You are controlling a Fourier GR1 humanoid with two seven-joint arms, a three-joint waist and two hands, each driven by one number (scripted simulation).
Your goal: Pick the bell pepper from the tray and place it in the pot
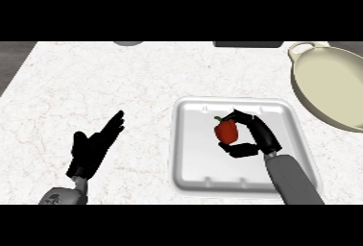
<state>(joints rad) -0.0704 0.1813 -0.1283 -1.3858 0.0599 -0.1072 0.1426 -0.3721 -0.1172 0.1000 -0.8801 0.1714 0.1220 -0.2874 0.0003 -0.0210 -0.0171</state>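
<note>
Head view: the right hand (pixel 264 137) is curled round the red bell pepper (pixel 227 130), fingers over its far side & thumb below, w/ the pepper inside the white tray (pixel 212 169) (can't tell if it sits on the tray floor or just off it). The cream pot (pixel 340 86) stands at the table's (pixel 106 81) far right, apart from the tray. The left hand (pixel 92 149) rests open, fingers straight, lower left.

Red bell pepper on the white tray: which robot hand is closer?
Right. The black right hand curls round the red bell pepper; the open left hand is left of the white tray.
</note>
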